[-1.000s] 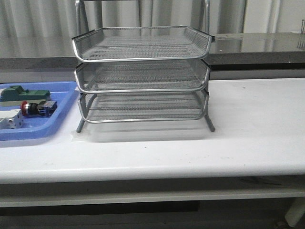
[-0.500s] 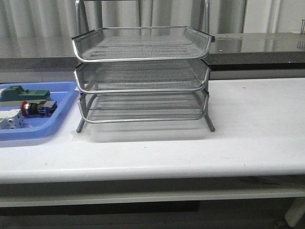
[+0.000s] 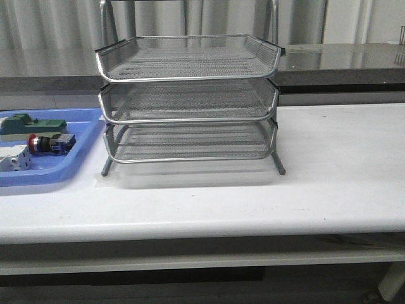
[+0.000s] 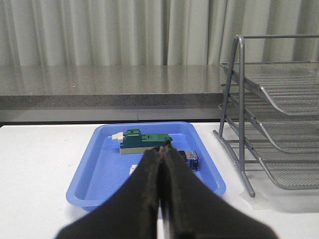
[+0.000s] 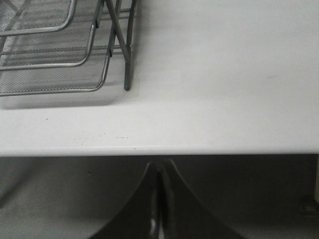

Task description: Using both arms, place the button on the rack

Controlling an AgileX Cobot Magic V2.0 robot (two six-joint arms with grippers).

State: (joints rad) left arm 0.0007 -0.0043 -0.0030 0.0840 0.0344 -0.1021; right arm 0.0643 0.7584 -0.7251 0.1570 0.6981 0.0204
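Observation:
The button (image 3: 49, 144), with its red cap and blue rear block, lies on its side in the blue tray (image 3: 79, 126) at the left. The silver three-tier mesh rack (image 3: 188, 101) stands mid-table, its trays holding nothing. In the left wrist view my left gripper (image 4: 164, 146) is shut with nothing in it, short of the tray; its fingers hide most of the button, only the blue rear block (image 4: 191, 160) showing. My right gripper (image 5: 159, 164) is shut and holds nothing, above and in front of the table's front edge, near the rack's right leg (image 5: 124, 59). Neither arm shows in the front view.
A green block (image 3: 31, 125) and a white block (image 3: 14, 161) share the blue tray with the button. The white table (image 3: 342, 164) stretches to the right of the rack. A grey counter (image 3: 354, 60) and curtains stand behind.

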